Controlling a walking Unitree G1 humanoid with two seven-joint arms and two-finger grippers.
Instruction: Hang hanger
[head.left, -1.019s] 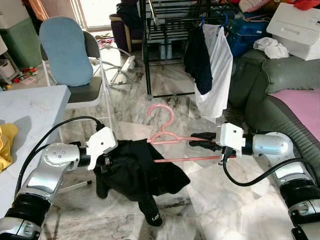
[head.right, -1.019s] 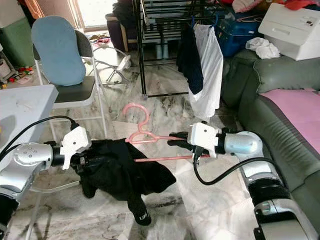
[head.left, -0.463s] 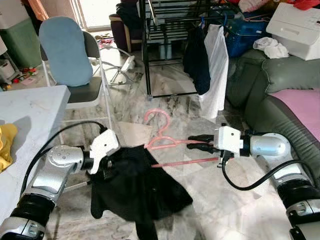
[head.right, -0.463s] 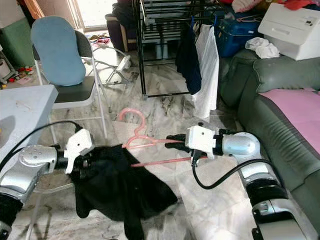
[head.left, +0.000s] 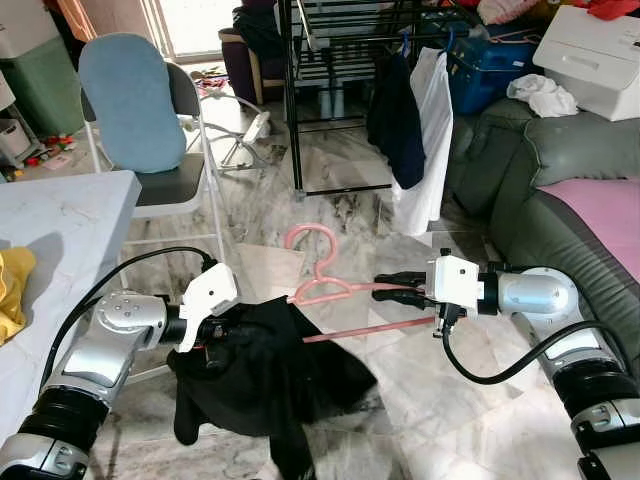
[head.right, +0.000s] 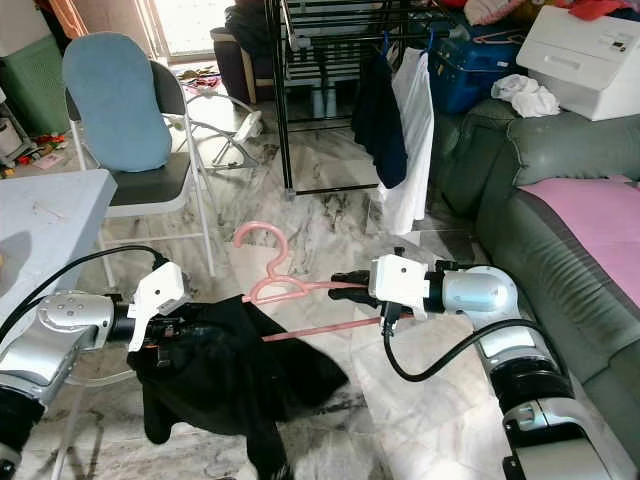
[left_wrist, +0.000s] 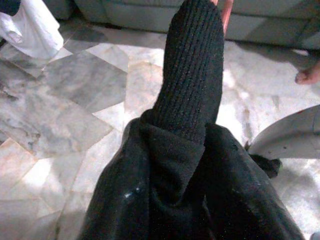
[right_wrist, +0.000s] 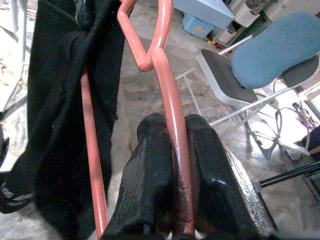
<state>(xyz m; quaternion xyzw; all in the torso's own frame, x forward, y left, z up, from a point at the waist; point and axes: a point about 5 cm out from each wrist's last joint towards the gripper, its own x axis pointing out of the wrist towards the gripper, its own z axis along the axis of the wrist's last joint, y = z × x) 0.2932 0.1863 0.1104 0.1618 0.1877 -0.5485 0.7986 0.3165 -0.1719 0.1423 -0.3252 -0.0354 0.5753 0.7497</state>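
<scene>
The right gripper (head.left: 388, 289), right of centre, clamped the upper bar of the pink plastic hanger (head.left: 335, 292), its silver arm reaching in level from the right. The left gripper (head.left: 212, 338), lower left, was buried in the black knitted garment (head.left: 265, 375); whether its fingers were closed could not be told. The garment covered the hanger's left end. Behind, upper centre, stood a black metal clothes rack (head.left: 330, 90).

Blue-cushioned folding chair (head.left: 140, 110), black drying rack (head.left: 330, 60) with hung clothes (head.left: 425, 130), green sofa (head.left: 540, 190), white printer (head.left: 590, 55), marble floor (head.left: 420, 400)
</scene>
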